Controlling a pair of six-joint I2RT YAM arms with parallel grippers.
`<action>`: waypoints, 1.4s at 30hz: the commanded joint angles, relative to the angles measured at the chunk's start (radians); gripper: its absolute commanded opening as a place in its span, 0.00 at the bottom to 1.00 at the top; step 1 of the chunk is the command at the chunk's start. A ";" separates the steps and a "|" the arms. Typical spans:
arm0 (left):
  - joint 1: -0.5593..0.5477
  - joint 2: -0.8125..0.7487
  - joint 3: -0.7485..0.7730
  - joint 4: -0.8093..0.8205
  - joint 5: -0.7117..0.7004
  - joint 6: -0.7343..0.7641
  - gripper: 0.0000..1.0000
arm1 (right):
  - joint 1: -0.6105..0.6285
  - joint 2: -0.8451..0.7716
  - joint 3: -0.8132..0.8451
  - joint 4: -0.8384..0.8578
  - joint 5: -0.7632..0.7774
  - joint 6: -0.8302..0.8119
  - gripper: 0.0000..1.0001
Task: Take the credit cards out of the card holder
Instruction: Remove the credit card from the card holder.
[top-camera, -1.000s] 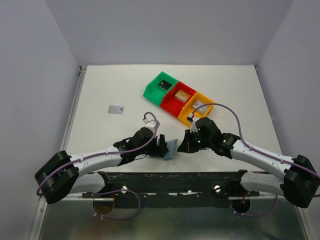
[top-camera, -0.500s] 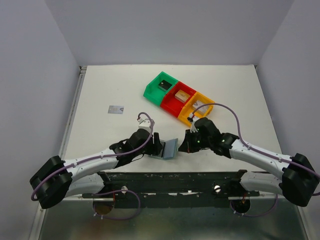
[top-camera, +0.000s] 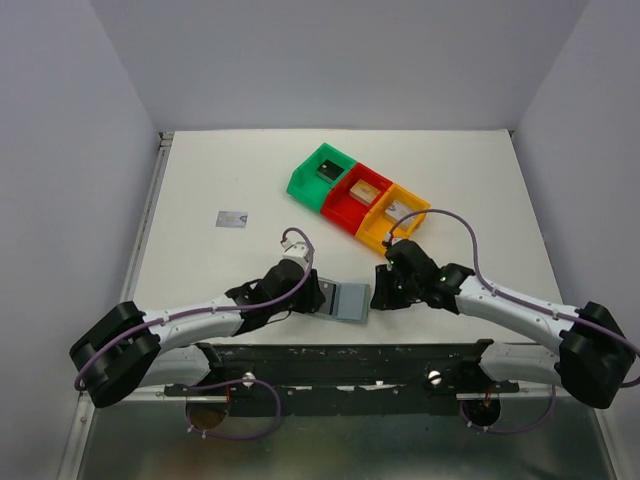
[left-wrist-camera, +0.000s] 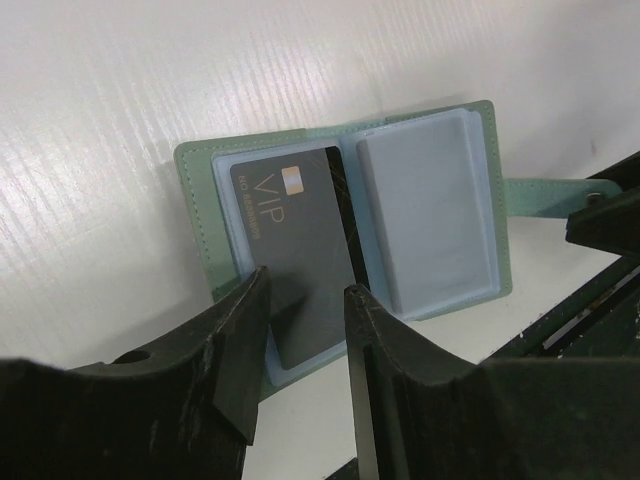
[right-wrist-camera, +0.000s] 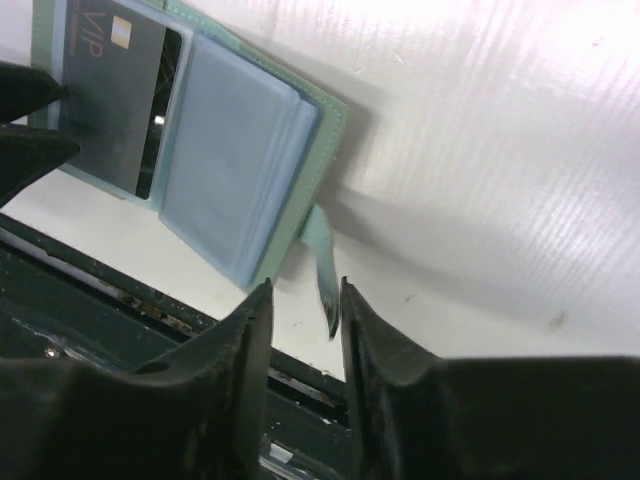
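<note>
Left arm, right arm low, meeting at card holder. Left gripper part-open over black card; right gripper slightly parted around strap.

The card holder lies open and flat on the white table. Its left panel holds a black card marked VIP, and its right panel shows a stack of pale blue sleeves. From the holder's right edge a thin strap trails down, its tip between the parted fingers of the right gripper. At the holder's left edge, two dark tips of the left gripper bracket the black card's end
</note>
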 joint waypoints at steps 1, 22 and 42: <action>-0.003 -0.028 -0.032 0.020 0.009 -0.012 0.47 | 0.001 -0.046 0.086 -0.110 0.099 -0.012 0.45; -0.003 -0.045 -0.060 0.054 0.017 -0.013 0.35 | 0.002 0.064 -0.035 0.507 -0.321 0.187 0.41; -0.003 0.021 -0.085 0.034 -0.003 -0.025 0.28 | 0.002 0.354 -0.058 0.686 -0.366 0.253 0.41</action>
